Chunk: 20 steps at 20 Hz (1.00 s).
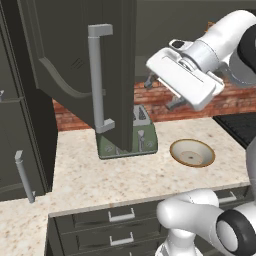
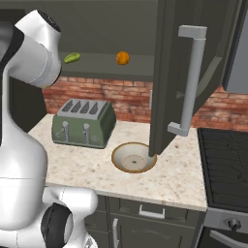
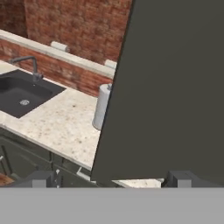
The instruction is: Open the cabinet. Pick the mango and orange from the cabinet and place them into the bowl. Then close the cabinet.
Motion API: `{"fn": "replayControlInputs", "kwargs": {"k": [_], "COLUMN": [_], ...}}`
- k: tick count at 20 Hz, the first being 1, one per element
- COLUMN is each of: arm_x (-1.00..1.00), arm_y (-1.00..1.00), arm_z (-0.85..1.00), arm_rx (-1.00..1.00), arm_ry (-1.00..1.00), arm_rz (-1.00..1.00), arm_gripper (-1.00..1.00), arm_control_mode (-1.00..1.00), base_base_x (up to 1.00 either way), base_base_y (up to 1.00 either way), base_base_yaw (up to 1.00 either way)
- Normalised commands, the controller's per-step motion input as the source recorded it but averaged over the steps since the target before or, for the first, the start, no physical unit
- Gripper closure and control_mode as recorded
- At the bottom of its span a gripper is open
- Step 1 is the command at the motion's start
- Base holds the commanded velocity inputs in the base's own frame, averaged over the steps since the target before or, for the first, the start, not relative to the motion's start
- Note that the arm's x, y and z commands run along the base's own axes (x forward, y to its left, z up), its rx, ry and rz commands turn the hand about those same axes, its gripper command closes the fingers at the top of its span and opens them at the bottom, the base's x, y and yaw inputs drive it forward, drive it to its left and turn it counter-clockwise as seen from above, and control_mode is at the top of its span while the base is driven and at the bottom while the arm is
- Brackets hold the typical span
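The cabinet stands open. Its left door (image 1: 117, 55) swings out over the counter, and its right door (image 2: 167, 77) hangs open with its silver bar handle (image 2: 191, 80) toward me. On the shelf inside lie the green-yellow mango (image 2: 72, 57) and, to its right, the round orange (image 2: 122, 57). The cream bowl (image 1: 192, 152) with a tan rim sits on the counter, bowl (image 2: 134, 157) just right of the toaster. My gripper (image 1: 161, 92) hangs open and holds nothing, high above the bowl and right of the left door. From the hand, the gripper (image 3: 109, 179) faces a door's flat inner side (image 3: 175, 87).
A green toaster (image 2: 85, 123) stands against the brick wall, toaster (image 1: 142, 135) partly behind the left door. A stove top (image 2: 225, 160) lies at the right. The hand view shows a sink (image 3: 22, 94), a faucet (image 3: 30, 65) and a paper towel roll (image 3: 101, 107). Drawers (image 1: 120, 215) run under the counter.
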Motion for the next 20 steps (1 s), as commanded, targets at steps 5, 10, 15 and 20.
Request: {"fn": "replayControlInputs", "kwargs": {"k": [5, 10, 15, 20], "arm_x": [0.17, 0.35, 0.32, 0.24], "arm_y": [-0.16, -0.02, -0.09, -0.19], "arm_z": [0.0, -0.01, -0.07, -0.07], "arm_rx": [0.0, -0.01, -0.07, -0.09], "arm_ry": [0.0, 0.0, 0.0, 0.0], "arm_rz": [-0.02, -0.1, -0.42, -0.51], "arm_gripper": [-1.0, -1.0, -1.0, -1.0], "arm_control_mode": [-1.0, -1.0, -1.0, -1.0], "base_base_x": [0.0, 0.0, 0.0, 0.0], "base_base_y": [0.0, 0.0, 0.0, 0.0], "base_base_yaw": [0.0, 0.0, 0.0, 0.0]}}
